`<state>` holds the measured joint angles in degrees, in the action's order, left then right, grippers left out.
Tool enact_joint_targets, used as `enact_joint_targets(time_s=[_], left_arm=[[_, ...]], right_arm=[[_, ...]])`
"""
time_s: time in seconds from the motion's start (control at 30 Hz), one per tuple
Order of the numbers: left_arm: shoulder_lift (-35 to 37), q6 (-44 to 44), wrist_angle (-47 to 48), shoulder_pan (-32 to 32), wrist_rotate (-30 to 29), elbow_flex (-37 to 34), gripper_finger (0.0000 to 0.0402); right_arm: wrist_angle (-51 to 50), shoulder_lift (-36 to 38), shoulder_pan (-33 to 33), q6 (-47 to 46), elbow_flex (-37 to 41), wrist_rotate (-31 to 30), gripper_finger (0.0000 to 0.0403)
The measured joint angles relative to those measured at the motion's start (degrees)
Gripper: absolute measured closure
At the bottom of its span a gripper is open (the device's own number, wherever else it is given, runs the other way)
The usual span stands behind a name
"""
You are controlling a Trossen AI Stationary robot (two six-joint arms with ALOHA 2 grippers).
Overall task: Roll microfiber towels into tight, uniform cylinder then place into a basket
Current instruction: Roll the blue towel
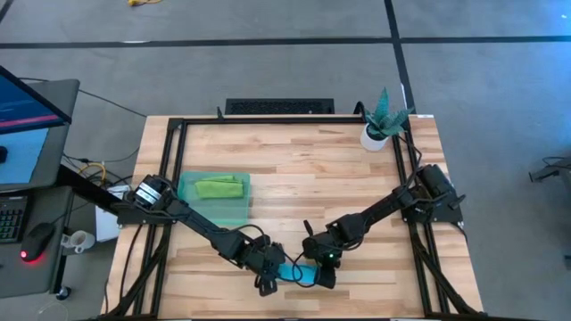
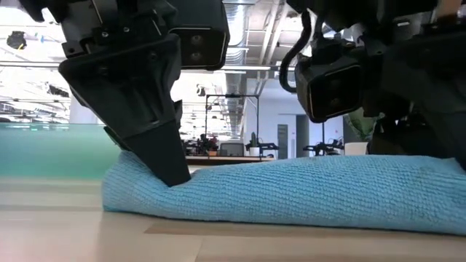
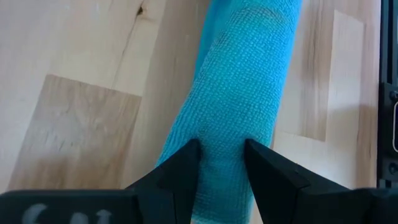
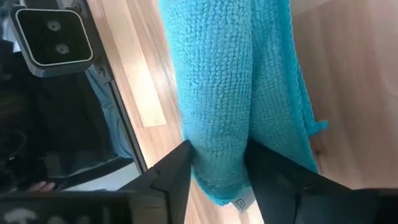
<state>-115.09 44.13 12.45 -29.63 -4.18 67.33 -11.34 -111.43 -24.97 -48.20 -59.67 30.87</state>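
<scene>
The sky blue microfiber towel, rolled into a long bundle, lies on the table near its near edge. My left gripper is shut on the bundle's left end. At the right end, the fingers of my open right gripper stand on either side of the roll. A loose flap lies flat beside the roll there. The lime green towel lies folded inside the teal basket, at the table's left. My left gripper pinches the roll near its left end between its two fingers, which slant down and lie across the roll. The cloth narrows between the fingertips. The roll rests on the table. My right gripper straddles the roll's right end, slanting down across it. Cloth fills the gap, and whether the fingers touch it I cannot tell.
A potted plant stands at the far right corner. A black frame runs round the tabletop. The basket wall shows behind the roll in the low view. Bare wood lies between basket and plant.
</scene>
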Motion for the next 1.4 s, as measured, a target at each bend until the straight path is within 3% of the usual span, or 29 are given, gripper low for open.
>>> enact_joint_targets(time_s=[0.17, 0.27, 0.43, 0.57, 0.63, 0.73, 0.93, 1.07, 1.27, 1.4], left_arm=[[-0.09, 0.15, -0.98, 0.00, -0.30, -0.02, 0.0272], [-0.11, 0.14, -1.07, 0.06, -0.47, -0.04, 0.0272], [-0.11, 0.16, -1.46, 0.37, -0.40, -0.11, 0.0272], [-0.11, 0.16, -1.74, 0.39, -0.82, -0.16, 0.0272], [-0.11, 0.16, -1.73, 0.42, -0.95, -0.17, 0.0272], [-0.13, 0.14, -1.79, 0.42, -1.05, -0.17, 0.0272], [-0.13, 0.14, -2.00, 0.44, -1.08, -0.20, 0.0272], [-0.13, 0.14, -2.40, 0.44, -1.16, -0.22, 0.0272], [-0.17, 0.14, -2.95, 0.55, -1.23, -0.20, 0.0272], [-0.19, 0.14, -2.95, 0.64, -1.28, -0.20, 0.0272]], right_arm=[[-4.46, 2.39, 0.76, 3.95, 0.16, -1.22, 0.0217], [-11.89, 5.83, 1.20, 7.05, 0.32, -6.59, 0.0218], [-23.26, 14.47, 1.17, 8.54, 0.34, -19.98, 0.0224], [-22.98, 21.22, -2.48, 9.23, 0.27, -33.09, 0.0228], [-19.95, 23.35, -5.48, 10.23, 0.37, -37.93, 0.0230], [-6.82, 25.37, -9.82, 13.95, 4.71, -42.67, 0.0237], [23.40, 23.85, -13.42, 18.19, 15.41, -39.54, 0.0252], [32.57, 23.96, -12.94, 15.62, 19.93, -38.51, 0.0262], [37.10, 23.59, -11.92, 10.31, 23.99, -38.42, 0.0274], [40.80, 19.45, -11.82, 7.93, 24.76, -37.30, 0.0280]])
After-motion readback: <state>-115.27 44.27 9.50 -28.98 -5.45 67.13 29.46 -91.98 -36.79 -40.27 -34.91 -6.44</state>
